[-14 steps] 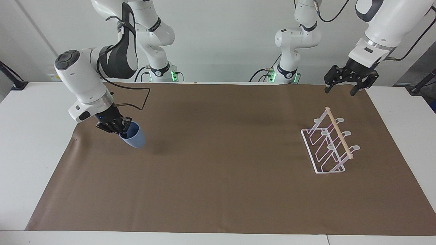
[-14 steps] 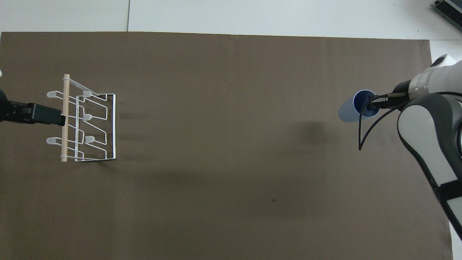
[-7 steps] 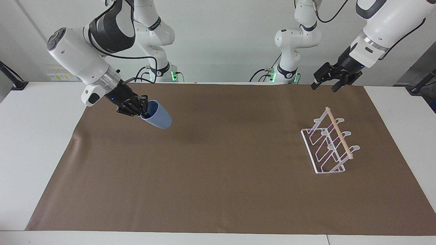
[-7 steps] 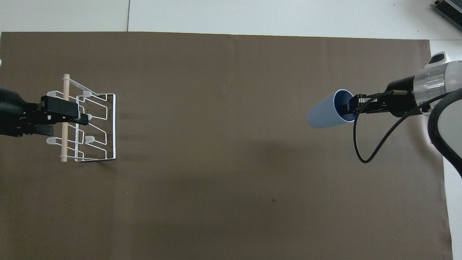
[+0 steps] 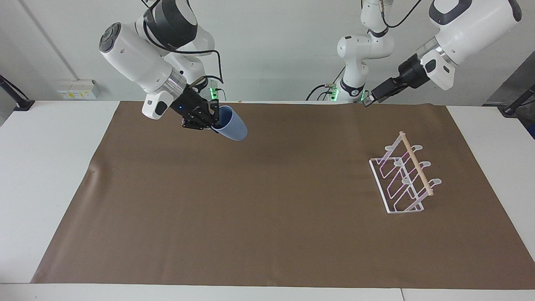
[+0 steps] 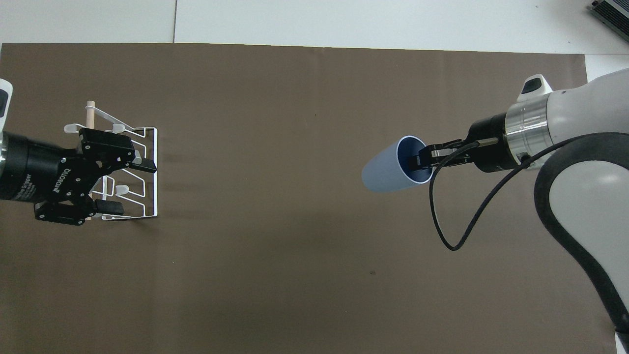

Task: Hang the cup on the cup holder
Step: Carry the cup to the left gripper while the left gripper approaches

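The light blue cup (image 5: 232,127) hangs in the air, tipped on its side over the brown mat, and it also shows in the overhead view (image 6: 385,172). My right gripper (image 5: 212,121) is shut on its rim, one finger inside the mouth (image 6: 422,160). The cup holder (image 5: 407,175), a white wire rack with a wooden dowel (image 5: 413,163) on top, stands on the mat toward the left arm's end. My left gripper (image 5: 367,101) is open and empty, raised high. From above it (image 6: 136,189) covers part of the cup holder (image 6: 150,147) without touching it.
The brown mat (image 5: 267,209) covers most of the white table (image 5: 42,167). A black cable (image 6: 457,216) loops down from the right wrist. Nothing else stands on the mat.
My right gripper has lifted the cup higher and carried it toward the table's middle, tipping it more onto its side. My left gripper has moved sideways and turned.
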`<state>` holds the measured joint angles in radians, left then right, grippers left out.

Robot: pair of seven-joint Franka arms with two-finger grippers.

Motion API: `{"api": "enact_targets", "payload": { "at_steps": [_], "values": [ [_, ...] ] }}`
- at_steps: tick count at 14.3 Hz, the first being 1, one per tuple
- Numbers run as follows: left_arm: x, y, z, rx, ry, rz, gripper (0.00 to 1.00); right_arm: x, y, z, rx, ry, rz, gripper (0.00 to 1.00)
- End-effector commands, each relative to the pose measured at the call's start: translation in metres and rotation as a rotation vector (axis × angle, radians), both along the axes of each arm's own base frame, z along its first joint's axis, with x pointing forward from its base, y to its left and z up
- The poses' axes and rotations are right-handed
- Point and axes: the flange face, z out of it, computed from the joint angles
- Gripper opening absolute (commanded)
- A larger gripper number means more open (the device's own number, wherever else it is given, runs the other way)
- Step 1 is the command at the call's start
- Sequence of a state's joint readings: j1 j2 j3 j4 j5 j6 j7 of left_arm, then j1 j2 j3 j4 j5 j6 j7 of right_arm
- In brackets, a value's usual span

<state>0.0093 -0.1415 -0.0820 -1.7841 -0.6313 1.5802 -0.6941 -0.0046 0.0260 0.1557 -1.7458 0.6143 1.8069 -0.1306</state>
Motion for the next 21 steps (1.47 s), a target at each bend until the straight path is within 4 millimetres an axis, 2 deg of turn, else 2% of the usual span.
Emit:
{"api": "enact_targets", "payload": {
  "at_steps": [1,3,5,7,8,11,17,20,21],
  "values": [
    [-0.019,0.000,-0.006,-0.083,0.087,0.177,1.00,-0.005,0.005,0.014,0.118,-0.001,-0.021,0.00],
    [-0.022,0.000,-0.011,-0.149,0.153,0.318,1.00,-0.009,0.023,0.020,0.192,0.005,-0.019,0.00],
    [-0.015,0.001,-0.010,-0.197,0.235,0.503,1.00,-0.011,0.036,0.025,0.248,-0.002,-0.030,0.00],
    [-0.008,-0.017,-0.001,-0.254,0.352,0.678,1.00,-0.014,0.058,0.025,0.280,-0.020,-0.037,0.00],
    [-0.008,-0.032,-0.003,-0.257,0.344,0.721,1.00,-0.016,0.072,0.027,0.307,-0.027,-0.042,0.00],
    [-0.009,-0.040,-0.004,-0.297,0.492,0.869,1.00,-0.025,0.107,0.037,0.347,-0.039,-0.104,0.00],
    [-0.019,-0.073,-0.003,-0.276,0.559,0.878,1.00,-0.052,0.177,0.036,0.371,-0.037,-0.240,0.00],
    [-0.018,-0.074,-0.002,-0.282,0.550,0.881,1.00,-0.059,0.191,0.037,0.379,-0.036,-0.263,0.00],
    [-0.019,-0.077,-0.002,-0.280,0.549,0.876,1.00,-0.067,0.203,0.038,0.382,-0.027,-0.257,0.00]
  ]
}}
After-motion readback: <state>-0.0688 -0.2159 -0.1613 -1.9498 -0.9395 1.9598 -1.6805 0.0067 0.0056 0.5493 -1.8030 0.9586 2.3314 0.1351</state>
